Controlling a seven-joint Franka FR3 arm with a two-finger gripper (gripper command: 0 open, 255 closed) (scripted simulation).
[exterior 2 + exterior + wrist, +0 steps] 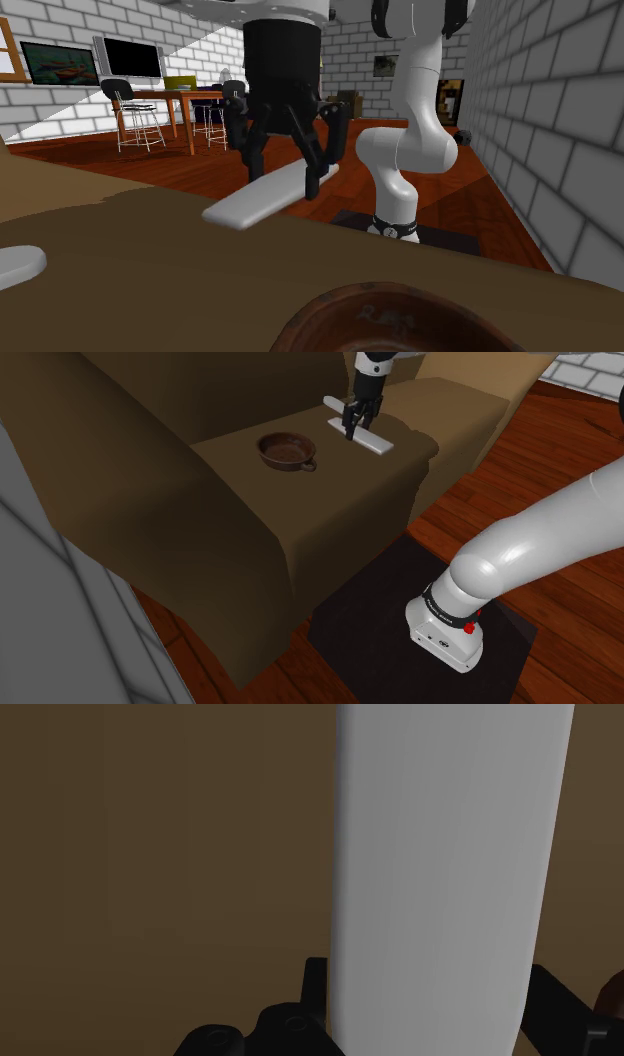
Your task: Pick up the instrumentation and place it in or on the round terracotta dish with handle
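The instrumentation is a long flat white slab (375,440) on the brown sofa's wide top surface (330,492). My black gripper (355,424) comes straight down over its middle. In the wrist view the slab (440,854) runs away from the hand, and both fingers (316,994) press against its long edges. From the second exterior view the gripper (285,180) clasps the slab (262,200); I cannot tell whether the slab still rests on the cushion. The round reddish-brown dish (288,450) with a short handle sits a little to the shoulder view's left of the gripper; its rim (400,305) shows close up.
The sofa's backrest (230,392) rises behind the dish. A dark mat (400,622) under the stand lies on a wooden floor. A white rounded thing (18,266) lies at the second exterior view's left edge. Brick walls, a table and stools stand far off.
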